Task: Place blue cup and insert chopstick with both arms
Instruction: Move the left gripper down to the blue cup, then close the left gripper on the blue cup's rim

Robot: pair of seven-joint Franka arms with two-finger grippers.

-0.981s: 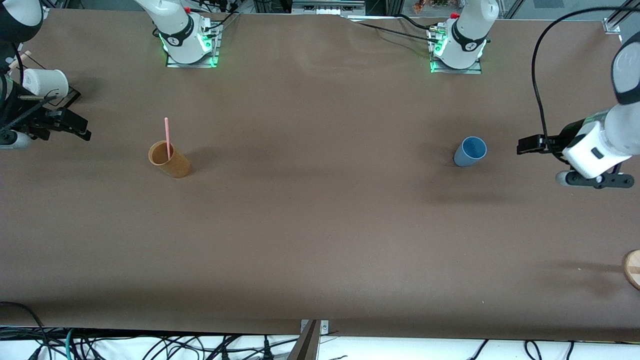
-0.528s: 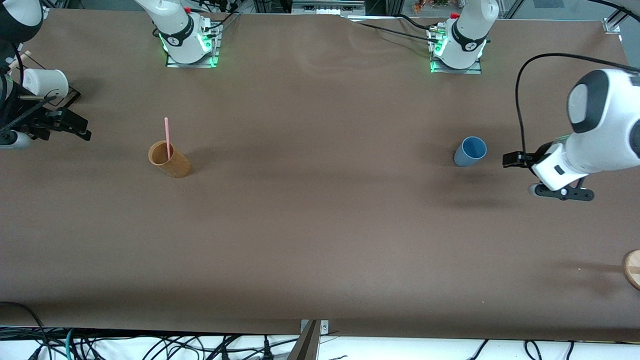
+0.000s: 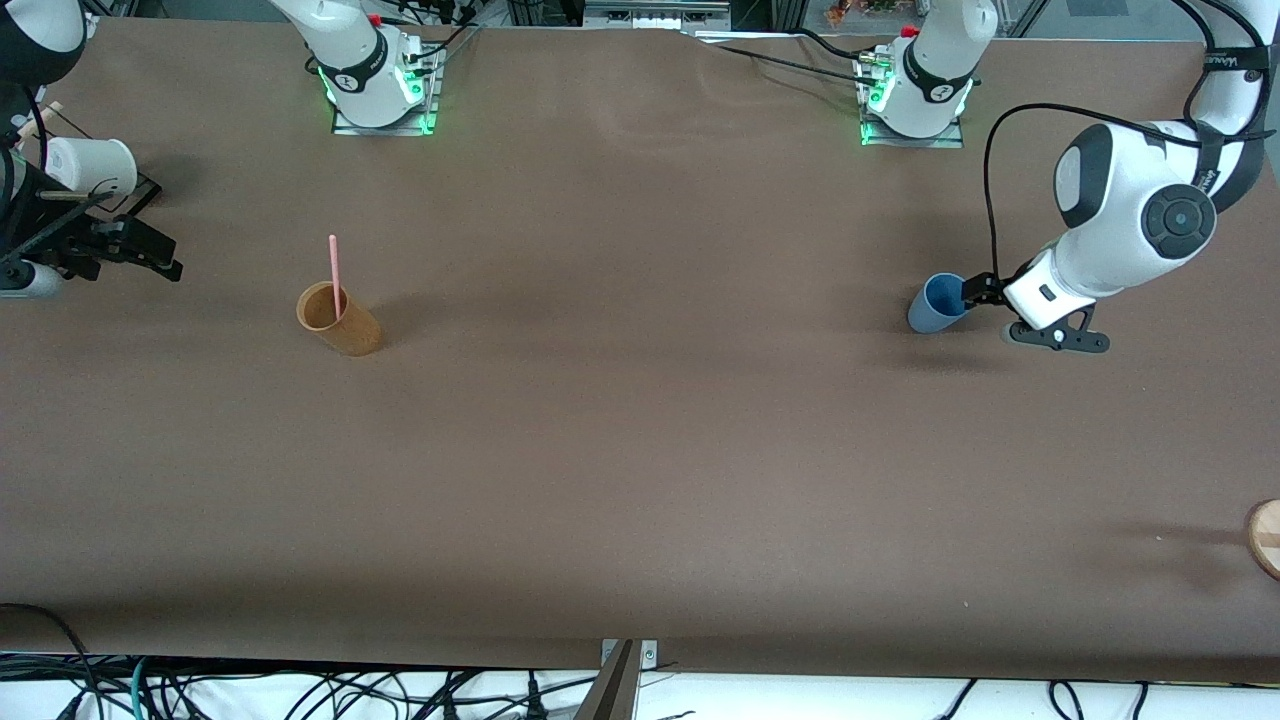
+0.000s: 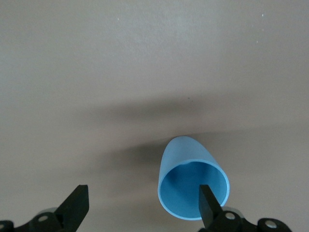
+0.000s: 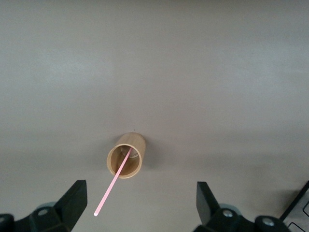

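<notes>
The counter [image 3: 640, 450] is covered with a brown sheet. I take the blue cup [image 3: 939, 302] as the landmark for all places.

Going from the right arm's end of the counter: a white cup [image 3: 88, 165] lies at the very edge there, well apart from the blue cup. Just beside the white cup hangs the right end effector [image 3: 140, 250], high over the counter, with its fingers [image 5: 72, 203] spread wide and nothing between them. This arm waits.

Next comes an orange-brown cup [image 3: 338, 319], upright, also well apart from the blue cup and slightly nearer to the front camera than it. The chopstick [image 3: 335, 276] stands inside this orange-brown cup, leaning on its rim.

The blue cup stands upright toward the left arm's end of the counter. The left end effector [image 3: 975, 292] is right at the blue cup, fingers wide apart. In the left wrist view one finger [image 4: 208, 205] is in front of the cup's rim [image 4: 193, 186], the second one is to the side of it, and the cup is not gripped.

A round wooden piece [image 3: 1265, 538] lies at the counter's edge, much nearer to the front camera than the blue cup.
</notes>
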